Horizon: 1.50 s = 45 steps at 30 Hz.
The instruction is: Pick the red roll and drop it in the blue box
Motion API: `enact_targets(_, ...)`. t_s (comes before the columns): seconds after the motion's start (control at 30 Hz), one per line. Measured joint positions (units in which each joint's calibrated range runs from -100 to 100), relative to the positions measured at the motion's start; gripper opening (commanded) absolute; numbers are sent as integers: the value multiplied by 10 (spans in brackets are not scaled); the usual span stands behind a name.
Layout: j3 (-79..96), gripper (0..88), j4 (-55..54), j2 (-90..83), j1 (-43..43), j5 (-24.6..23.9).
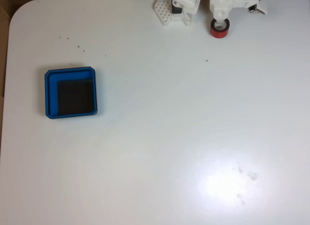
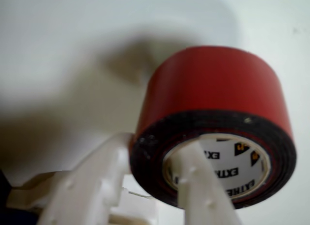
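The red roll (image 1: 219,33) sits at the far top of the white table in the fixed view, right under my white gripper (image 1: 220,23). In the wrist view the red roll (image 2: 213,84) looms close, its dark rim and printed inner core facing the camera. One white finger (image 2: 198,181) reaches into the hollow centre and the other finger (image 2: 97,181) presses the outside wall, so my gripper (image 2: 154,142) is shut on the roll's wall. The blue box (image 1: 51,94), with a black floor, lies far off on the left side of the table.
The arm's white base and mount (image 1: 175,8) stand at the table's top edge, left of the roll. The table's rounded corner (image 1: 19,11) and left edge border brown flooring. A few dark specks (image 1: 68,39) dot the surface.
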Motion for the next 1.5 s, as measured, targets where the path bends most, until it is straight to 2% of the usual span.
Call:
enact_targets(0.37,-112,4,0,3,310,-57)
enact_targets(0.6,-284,5,0,86,507,-58)
enact_targets(0.83,-450,5,0,164,632,-58)
enact_targets(1.03,-520,5,2,240,782,-58)
enact_targets(1.13,-552,5,8,276,829,-58)
enact_targets(1.5,-777,5,180,451,995,-58)
